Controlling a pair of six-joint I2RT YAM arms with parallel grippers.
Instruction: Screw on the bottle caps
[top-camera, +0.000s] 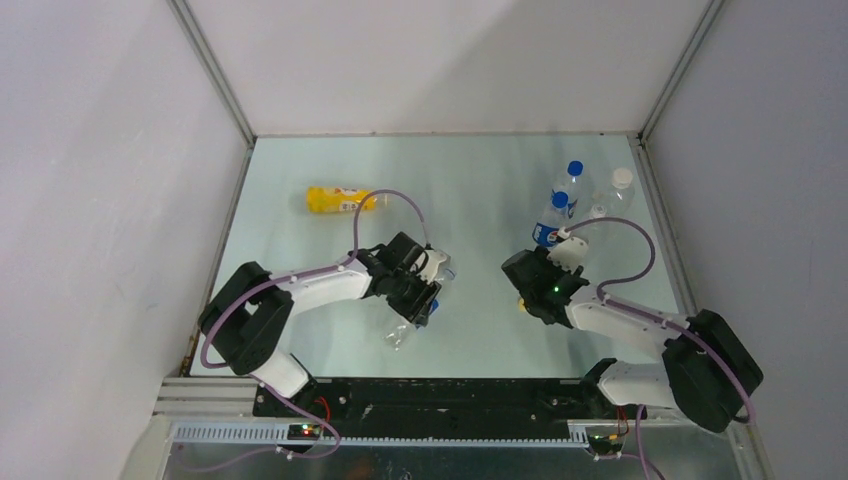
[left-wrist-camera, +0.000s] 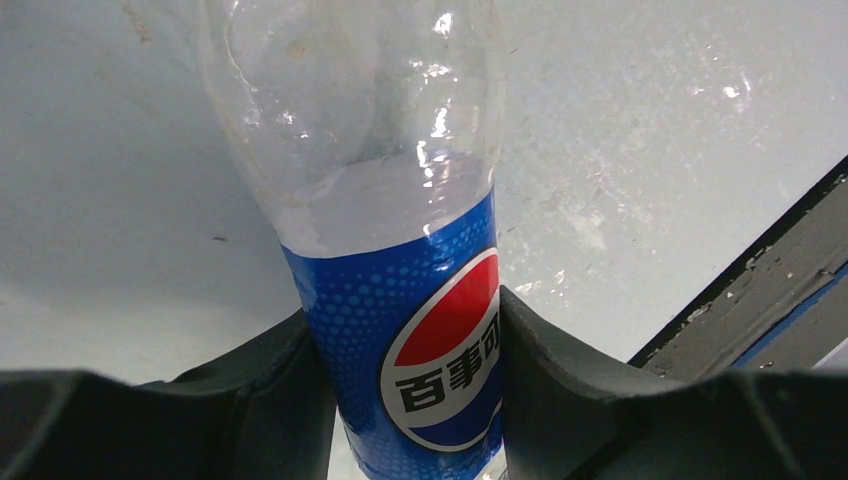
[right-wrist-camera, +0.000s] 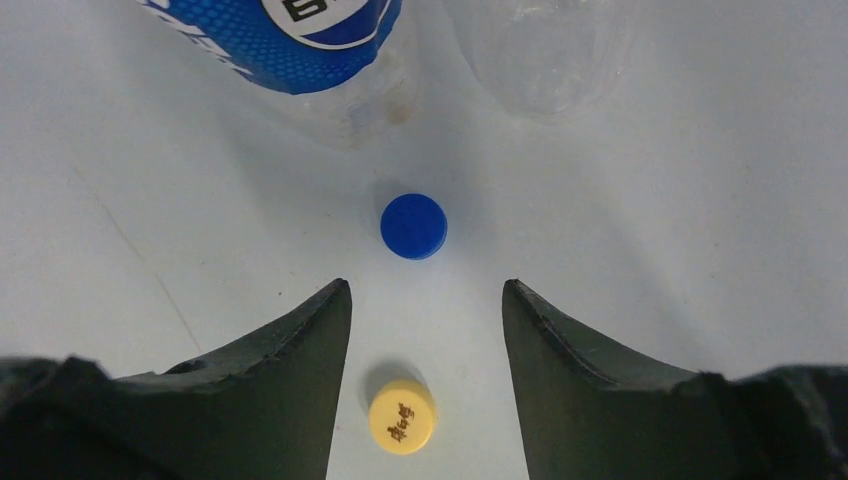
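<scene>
Clear plastic Pepsi bottle (left-wrist-camera: 430, 350) is clamped in the left gripper (left-wrist-camera: 408, 315). Both fingers (left-wrist-camera: 270, 390) press on the blue label, one on each side. Its long axis runs straight away from the wrist camera, clear shoulder end leading. The top is cut off in that view, so I can't tell if the mouth is bare. In the top view it sits left of centre, near the front edge of the table (top-camera: 470, 170). The axis runs roughly far-to-near, with the clear end toward the arm bases and slightly left. Can't tell if it touches the table.

Right gripper (right-wrist-camera: 425, 290) is spread and grips nothing. Yellow cap (right-wrist-camera: 402, 416) lies flat on the table between its fingers, printed top up, touching neither. Blue cap (right-wrist-camera: 413, 226) lies flat just past the fingertips, closed face up.

Yellow bottle (top-camera: 338, 199) lies on its side far left. Its axis runs left-right, narrower end to the right, well apart from both grippers.

Far right, a nearer blue-capped bottle (top-camera: 550, 225) and a farther blue-capped bottle (top-camera: 570, 185) stand upright, close together. White-capped bottle (top-camera: 622, 188) stands upright just right of them.
</scene>
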